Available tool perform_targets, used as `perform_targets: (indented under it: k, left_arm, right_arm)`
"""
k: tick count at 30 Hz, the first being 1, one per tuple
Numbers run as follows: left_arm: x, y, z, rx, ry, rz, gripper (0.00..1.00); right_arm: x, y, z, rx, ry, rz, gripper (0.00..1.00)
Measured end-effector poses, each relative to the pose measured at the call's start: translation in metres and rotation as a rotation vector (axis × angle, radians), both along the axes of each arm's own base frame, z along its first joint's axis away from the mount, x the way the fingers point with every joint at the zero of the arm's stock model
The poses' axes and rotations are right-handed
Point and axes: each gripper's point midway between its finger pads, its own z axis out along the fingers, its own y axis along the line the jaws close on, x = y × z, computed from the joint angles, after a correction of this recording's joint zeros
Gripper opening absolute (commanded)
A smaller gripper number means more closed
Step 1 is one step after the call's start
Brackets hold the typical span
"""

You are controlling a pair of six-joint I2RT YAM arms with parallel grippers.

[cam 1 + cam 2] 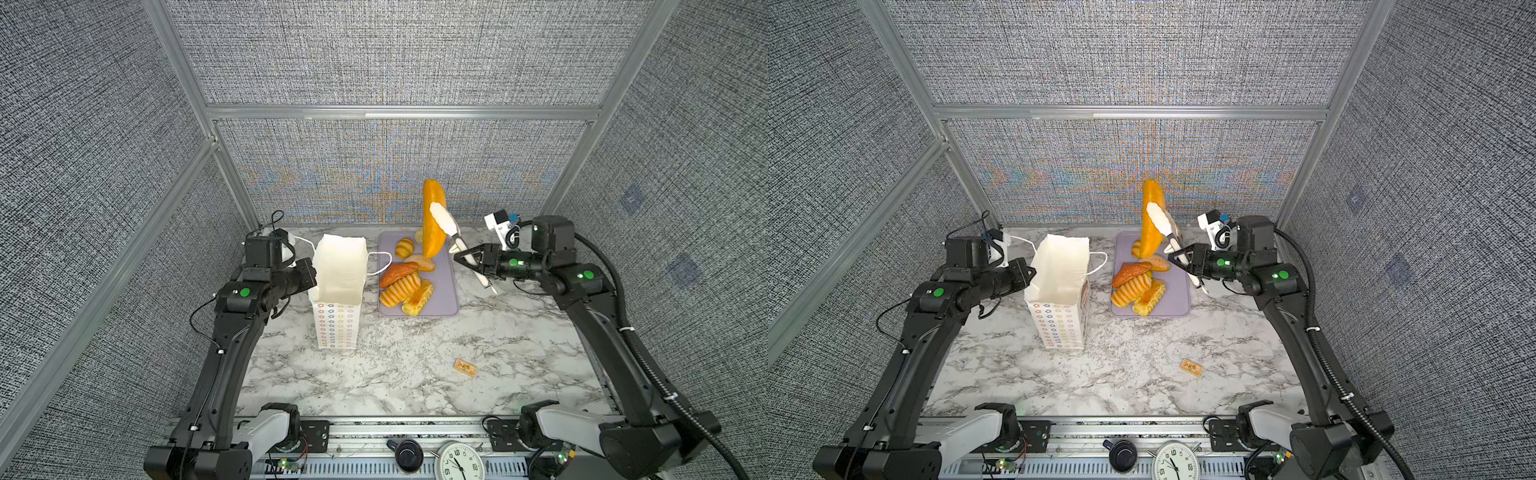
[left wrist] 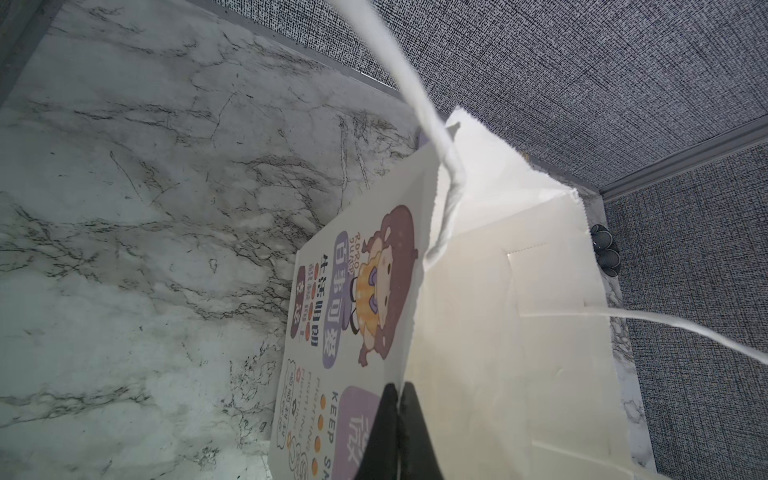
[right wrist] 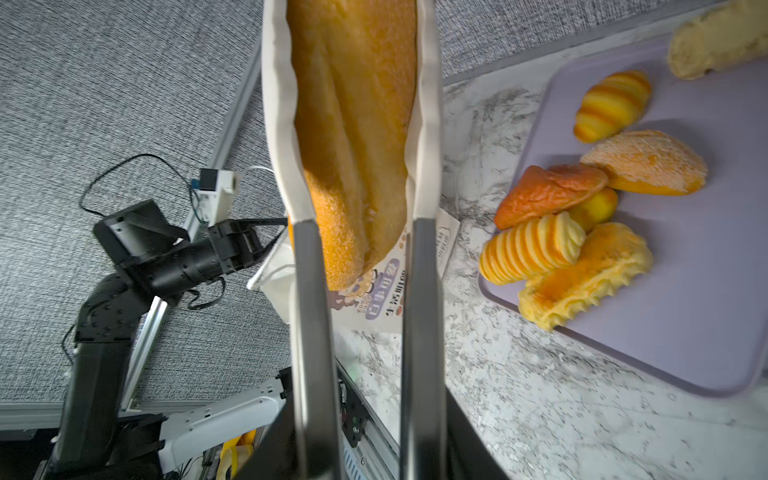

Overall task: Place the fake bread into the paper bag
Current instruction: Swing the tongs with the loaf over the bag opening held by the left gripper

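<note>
The white paper bag (image 1: 338, 291) (image 1: 1059, 282) stands open on the left of the marble table. My left gripper (image 1: 311, 272) (image 2: 400, 399) is shut on its rim (image 2: 498, 332). My right gripper (image 1: 469, 259) (image 1: 1181, 259) (image 3: 361, 457) is shut on a pair of steel tongs (image 1: 446, 222) (image 3: 419, 291) with white tips. The tongs clamp a long golden roll (image 1: 432, 241) (image 1: 1150, 237) (image 3: 353, 124), which hangs upright in the air over the back of the lavender tray (image 1: 446, 291). Several more fake breads lie on the tray: a croissant (image 1: 404, 247), a seeded bun (image 1: 420, 262) and ridged loaves (image 1: 401, 291).
A small tan packet (image 1: 465, 368) lies on the table at the front right. A clock (image 1: 460, 461) sits on the front rail. Grey fabric walls and aluminium posts enclose the table on three sides.
</note>
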Motion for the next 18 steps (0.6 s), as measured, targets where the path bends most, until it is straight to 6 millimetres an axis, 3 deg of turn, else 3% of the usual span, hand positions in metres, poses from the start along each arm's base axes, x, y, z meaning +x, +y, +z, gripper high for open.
perform_targets:
  k: [4,10,18]
  left_arm:
    - [0.000,0.000,-0.003,-0.002,0.007,0.002,0.00]
    - [0.002,-0.001,-0.002,-0.011,-0.003,0.005,0.00]
    - [0.002,-0.001,-0.004,-0.016,0.004,0.009,0.00]
  right_arm:
    - [-0.008,0.016,0.028,0.056,-0.053,0.047,0.40]
    - [-0.025,0.048,0.055,0.090,-0.105,0.136,0.40]
    - [-0.029,0.082,0.069,0.093,-0.128,0.196,0.40]
